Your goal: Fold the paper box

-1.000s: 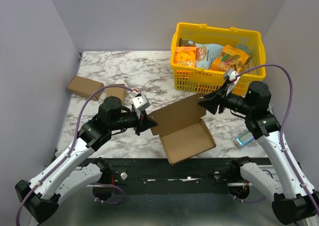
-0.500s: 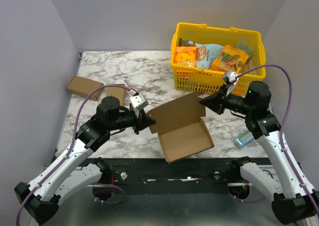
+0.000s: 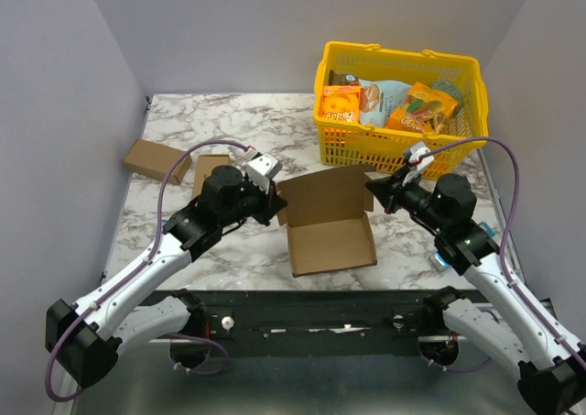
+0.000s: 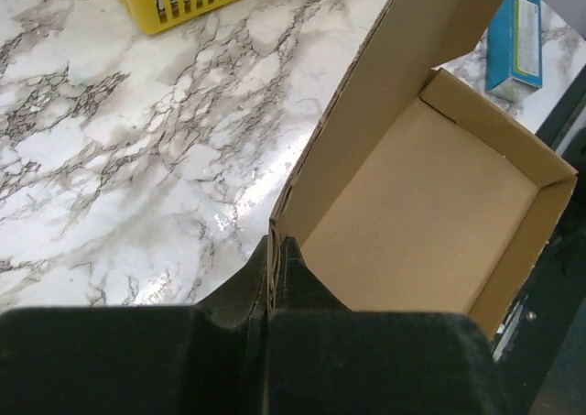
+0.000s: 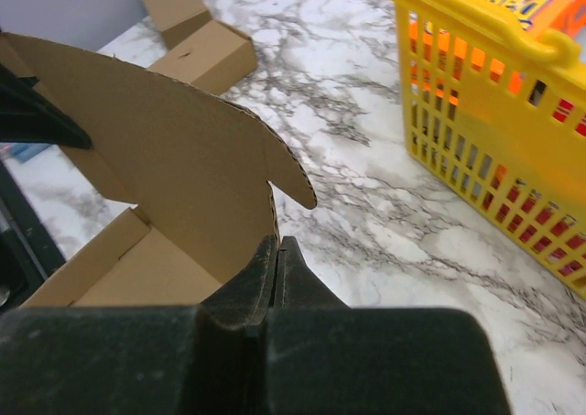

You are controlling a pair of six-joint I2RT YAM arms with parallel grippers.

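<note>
The paper box [image 3: 330, 223] is held open above the table's near middle, its lid panel standing up behind its tray. My left gripper [image 3: 277, 209] is shut on the lid's left edge; in the left wrist view the jaws [image 4: 275, 245] pinch the cardboard edge beside the tray [image 4: 421, 195]. My right gripper [image 3: 371, 192] is shut on the lid's right edge. The right wrist view has those jaws [image 5: 276, 243] closed on the lid [image 5: 174, 149] just below its rounded tab.
A yellow basket [image 3: 398, 103] of snack packs stands at the back right, close behind my right gripper. Two small brown boxes [image 3: 157, 160] [image 3: 209, 172] lie at the left. A blue packet [image 3: 439, 259] lies under my right arm near the front edge.
My right gripper has shut on the lid's right edge. Both arms have swung, the box has turned square to the table's front, and its lid stands more upright.
</note>
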